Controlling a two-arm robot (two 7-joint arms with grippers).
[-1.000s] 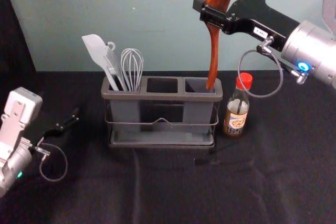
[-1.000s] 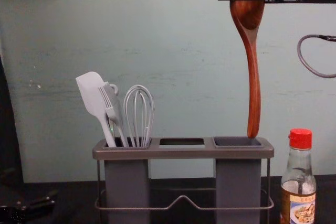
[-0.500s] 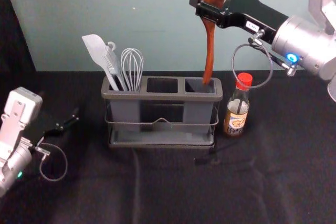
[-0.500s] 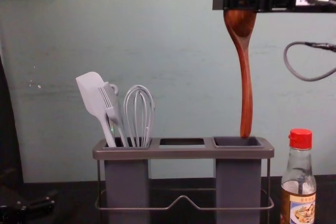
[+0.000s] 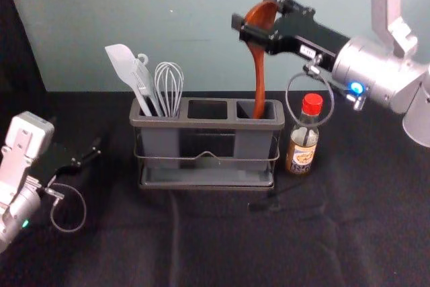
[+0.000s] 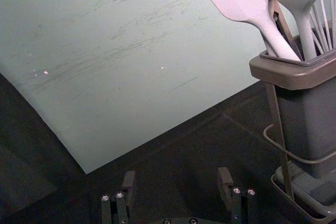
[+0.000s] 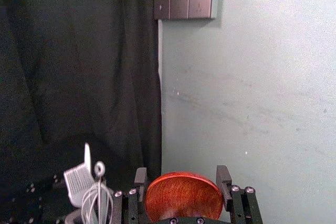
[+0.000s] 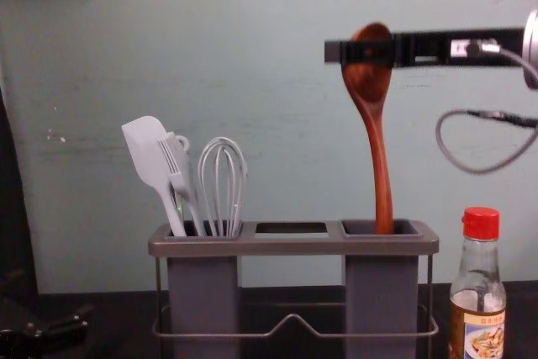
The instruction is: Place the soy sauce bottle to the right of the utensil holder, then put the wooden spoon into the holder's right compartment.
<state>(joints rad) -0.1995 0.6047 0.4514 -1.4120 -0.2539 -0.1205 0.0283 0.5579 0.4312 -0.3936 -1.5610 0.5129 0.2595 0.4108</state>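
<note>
From where I stand, the reddish-brown wooden spoon (image 8: 380,157) hangs bowl up over the grey plastic utensil holder (image 8: 290,246), its handle end at the mouth of the right compartment (image 8: 381,308); how deep it reaches, I can't tell. The right gripper (image 7: 182,179) is above, its fingers parted by the bowl's width and pinching it from both sides. The left gripper (image 6: 177,177) idles near the counter's left side, fingers spread wide with nothing between them. The clear glass soy sauce bottle (image 8: 481,279) with the red cap stands upright just right of the holder. The spoon should be light and stiff, hardly fragile, but its smooth, rounded bowl could slip or turn under a lopsided squeeze. Holding the bowl makes sense, as it leaves the long handle free to go in first. The handle leans a little, so I'd straighten it, lower it gently clear of the rim, and let go only once it's well inside.
</note>
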